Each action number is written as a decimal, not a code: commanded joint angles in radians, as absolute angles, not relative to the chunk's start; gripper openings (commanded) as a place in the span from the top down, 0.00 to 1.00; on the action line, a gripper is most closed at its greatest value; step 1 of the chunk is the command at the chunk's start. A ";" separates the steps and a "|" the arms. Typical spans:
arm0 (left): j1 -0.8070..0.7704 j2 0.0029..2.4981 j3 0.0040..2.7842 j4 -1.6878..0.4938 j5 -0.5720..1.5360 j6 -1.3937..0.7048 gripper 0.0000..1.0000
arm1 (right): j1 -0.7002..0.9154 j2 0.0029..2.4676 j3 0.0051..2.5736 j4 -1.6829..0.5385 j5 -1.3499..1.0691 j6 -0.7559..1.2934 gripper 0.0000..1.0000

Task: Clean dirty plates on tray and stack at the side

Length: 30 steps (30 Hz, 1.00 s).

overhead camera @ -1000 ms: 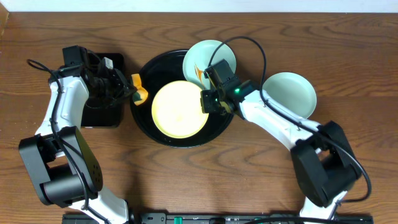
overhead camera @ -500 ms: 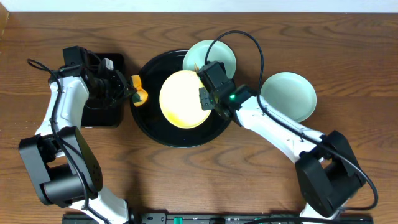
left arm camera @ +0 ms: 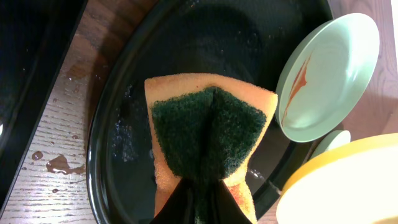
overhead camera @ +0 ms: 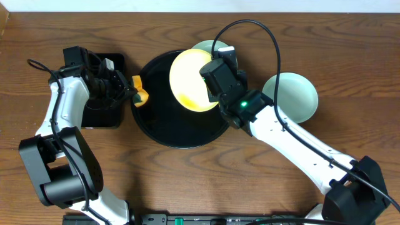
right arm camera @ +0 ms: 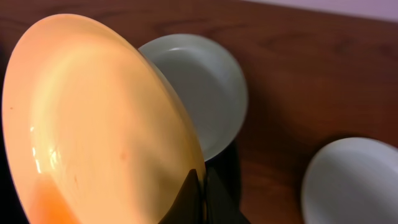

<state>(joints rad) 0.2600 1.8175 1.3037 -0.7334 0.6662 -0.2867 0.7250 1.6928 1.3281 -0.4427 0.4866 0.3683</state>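
My right gripper (overhead camera: 211, 87) is shut on the rim of the pale yellow plate (overhead camera: 190, 81) and holds it tilted above the round black tray (overhead camera: 156, 125); the plate fills the left half of the right wrist view (right arm camera: 93, 118). A pale blue-green plate with an orange smear (left arm camera: 323, 74) rests on the tray's far rim, mostly hidden overhead (overhead camera: 215, 45). Another pale blue-green plate (overhead camera: 294, 94) lies on the table to the right. My left gripper (overhead camera: 133, 94) is shut on an orange sponge with a green pad (left arm camera: 208, 143) at the tray's left rim.
A smaller rectangular black tray (overhead camera: 103, 115) lies left of the round tray, under my left arm. Water drops (left arm camera: 56, 163) sit on the wood between the two trays. Cables loop over the table's far side.
My right gripper has lifted the yellow plate off the tray, tilted it and carried it toward the far right. The left arm and sponge have not moved.
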 commanded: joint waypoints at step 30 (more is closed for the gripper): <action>0.261 1.794 1.317 -0.737 0.661 -0.266 0.93 | 0.926 1.668 1.328 -0.373 0.938 0.173 0.99</action>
